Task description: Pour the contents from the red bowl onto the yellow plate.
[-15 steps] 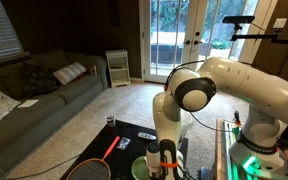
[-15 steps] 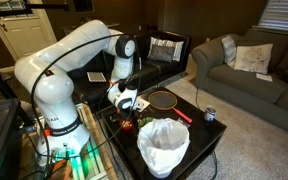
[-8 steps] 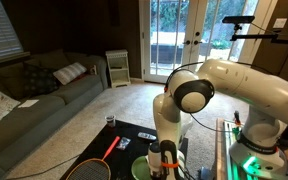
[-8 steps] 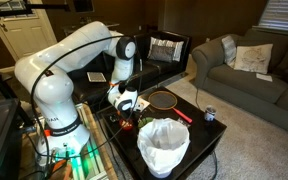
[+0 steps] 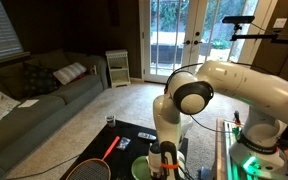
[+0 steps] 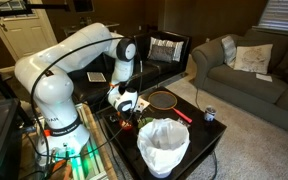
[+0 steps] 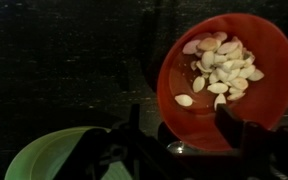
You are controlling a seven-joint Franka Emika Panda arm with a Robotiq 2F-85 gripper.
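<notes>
The red bowl (image 7: 224, 80) holds several pale seeds (image 7: 219, 68) and sits on the dark table at the right of the wrist view. The yellow plate (image 7: 46, 157), a lime-green dish, lies at the lower left, beside the bowl. My gripper (image 7: 181, 128) is open and low over the bowl's near rim. One finger (image 7: 229, 113) is inside the bowl and the other is outside its left edge. In both exterior views the gripper (image 5: 166, 160) (image 6: 127, 108) points down at the table. The plate's edge (image 5: 139, 170) shows beside it, and the bowl shows only as a red patch (image 6: 128, 124).
A tall white translucent bucket (image 6: 164, 146) stands at the table's front. A racket with a red handle (image 6: 164, 101) (image 5: 102, 158) and a small can (image 6: 210, 115) (image 5: 110, 121) lie on the table. A sofa (image 5: 34, 95) is nearby.
</notes>
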